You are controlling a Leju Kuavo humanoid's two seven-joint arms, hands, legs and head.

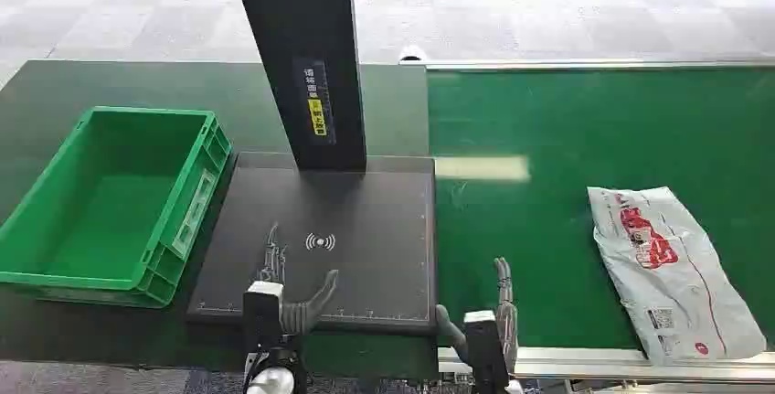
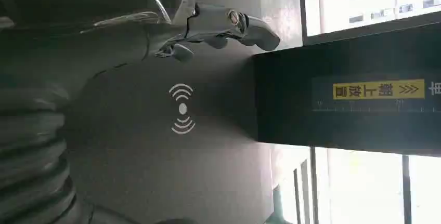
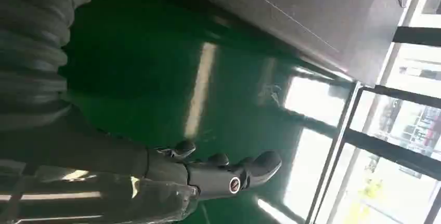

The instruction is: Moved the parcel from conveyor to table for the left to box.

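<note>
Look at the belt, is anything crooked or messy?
Only the white parcel: it lies crumpled and slanted at the near edge of the green conveyor, one corner over the metal rail. The green crate sits straight. Nothing is spilled.

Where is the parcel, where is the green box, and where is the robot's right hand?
parcel (image 1: 667,266), head view, middle of the white bag.
green box (image 1: 55,193), head view, left wall.
right hand (image 1: 501,307), head view, middle of the hand.

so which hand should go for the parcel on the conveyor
Right, probably. The right hand already hangs over the green conveyor, on the same side as the parcel. The left hand is over the dark scanner plate, farther away. Both hold nothing.
</note>
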